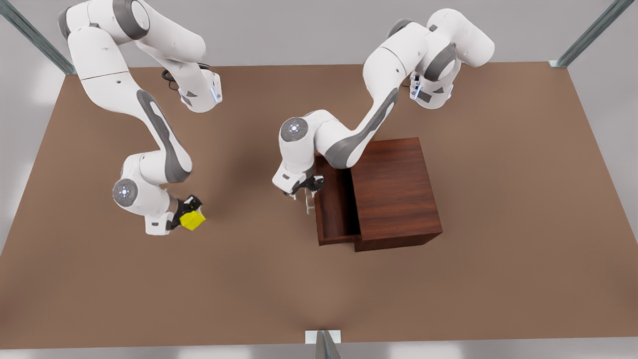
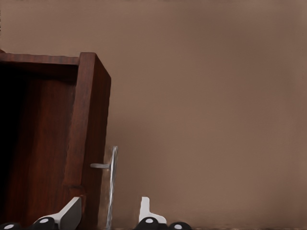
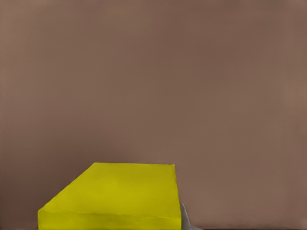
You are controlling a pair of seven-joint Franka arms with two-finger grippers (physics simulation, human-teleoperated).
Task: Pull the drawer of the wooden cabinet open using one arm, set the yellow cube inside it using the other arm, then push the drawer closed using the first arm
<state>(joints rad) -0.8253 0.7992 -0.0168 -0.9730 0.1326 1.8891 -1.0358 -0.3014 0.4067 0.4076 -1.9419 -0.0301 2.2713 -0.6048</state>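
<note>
Left gripper is parked at the drawer front with fingers spread, one each side of the silver handle, nothing clamped. Drawer is seen pulled partway out of the wooden cabinet, so the opening step looks done. Right gripper is closed on the yellow cube, held at the front view's left, well apart from the cabinet above the brown table. Left to do: cube carried over and dropped in, drawer pushed shut.

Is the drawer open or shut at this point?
Open: the drawer juts out of the wooden cabinet, its inside exposed and empty; the left pincer straddles its handle.
</note>
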